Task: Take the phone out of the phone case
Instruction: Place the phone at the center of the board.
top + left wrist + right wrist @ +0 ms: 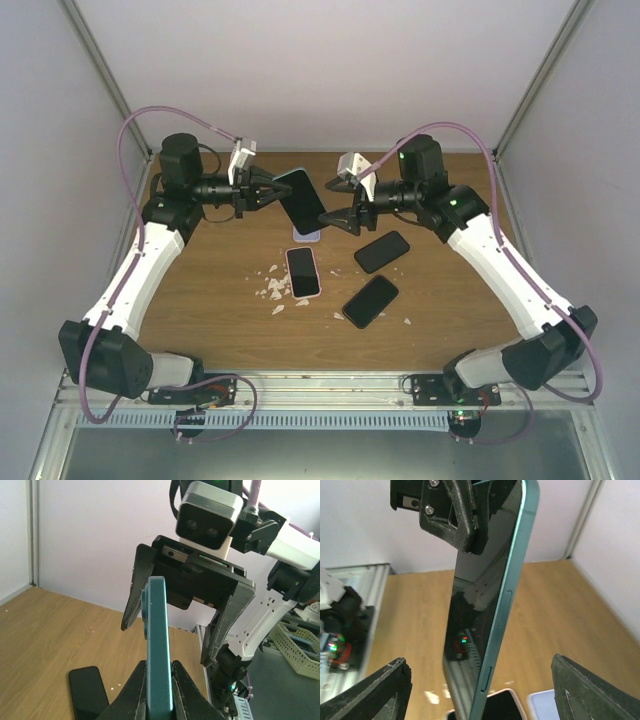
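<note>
Left hand (270, 192) clamped shut on one end of the teal phone (300, 197), phone held on edge above the counter (220, 300), right hand (335, 218) spread wide, fingers (380, 690) straddling the phone's other end, pale blue case (307, 237) laid on the counter beneath.

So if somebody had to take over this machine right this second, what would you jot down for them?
Left end effector: shut on the teal-edged phone with a black screen, held on edge above the wooden table.
Right end effector: open, one finger on each side of that phone, not gripping.
On the table: pink-cased phone, two black phones, light blue case.
Done: phone lifted. Whether its teal edge is a case, I cannot tell.
Left: probably close the right one and pull case and phone apart.
</note>
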`<state>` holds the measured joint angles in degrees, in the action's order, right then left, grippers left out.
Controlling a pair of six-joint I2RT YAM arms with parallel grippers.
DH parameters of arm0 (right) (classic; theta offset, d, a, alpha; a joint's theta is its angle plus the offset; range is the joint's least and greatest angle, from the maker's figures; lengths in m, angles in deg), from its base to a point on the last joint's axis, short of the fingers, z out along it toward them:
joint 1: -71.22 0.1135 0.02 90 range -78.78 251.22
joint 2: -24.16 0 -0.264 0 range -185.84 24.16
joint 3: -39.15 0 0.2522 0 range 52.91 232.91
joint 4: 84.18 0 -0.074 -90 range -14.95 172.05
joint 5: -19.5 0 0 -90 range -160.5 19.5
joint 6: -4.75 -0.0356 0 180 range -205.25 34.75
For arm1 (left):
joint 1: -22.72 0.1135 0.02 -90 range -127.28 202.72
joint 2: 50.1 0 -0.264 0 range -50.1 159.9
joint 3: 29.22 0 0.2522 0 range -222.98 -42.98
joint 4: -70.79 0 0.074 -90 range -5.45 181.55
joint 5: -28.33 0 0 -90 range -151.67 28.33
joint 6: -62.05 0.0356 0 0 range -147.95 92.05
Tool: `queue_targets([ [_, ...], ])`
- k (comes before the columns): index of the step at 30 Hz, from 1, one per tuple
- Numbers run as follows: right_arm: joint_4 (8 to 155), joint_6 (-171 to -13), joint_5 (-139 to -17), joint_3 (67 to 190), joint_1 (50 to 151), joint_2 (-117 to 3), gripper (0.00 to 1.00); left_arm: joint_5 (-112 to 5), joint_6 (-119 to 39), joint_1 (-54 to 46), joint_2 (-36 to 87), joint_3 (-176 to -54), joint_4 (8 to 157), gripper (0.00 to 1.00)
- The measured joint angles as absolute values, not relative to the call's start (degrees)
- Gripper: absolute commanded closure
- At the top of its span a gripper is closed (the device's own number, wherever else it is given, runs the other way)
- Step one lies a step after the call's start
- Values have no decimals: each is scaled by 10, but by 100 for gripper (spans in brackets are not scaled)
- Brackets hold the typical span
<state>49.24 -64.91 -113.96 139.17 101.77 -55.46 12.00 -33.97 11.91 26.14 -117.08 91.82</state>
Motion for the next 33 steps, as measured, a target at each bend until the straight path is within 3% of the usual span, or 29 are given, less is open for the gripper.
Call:
queue_targets([
  [6, 491, -720, -1195, 1382, 1017, -562, 42, 120, -315, 119, 251, -1157, 938, 100],
  [14, 505, -764, -1220, 1378, 1017, -576, 53, 115, -306, 118, 251, -1153, 947, 100],
  [24, 501, -767, -1202, 1384, 1027, -612, 96, 104, -296, 112, 250, -1144, 960, 100],
  [26, 499, -770, -1210, 1385, 1027, -612, 99, 105, -288, 111, 249, -1143, 959, 99],
  [28, 497, -772, -1221, 1386, 1027, -612, 100, 108, -284, 111, 246, -1143, 959, 91],
  [30, 498, -772, -1228, 1386, 1026, -612, 100, 105, -284, 111, 243, -1143, 959, 76],
  [33, 504, -780, -1231, 1386, 1024, -616, 99, 85, -289, 111, 242, -1143, 957, 40],
])
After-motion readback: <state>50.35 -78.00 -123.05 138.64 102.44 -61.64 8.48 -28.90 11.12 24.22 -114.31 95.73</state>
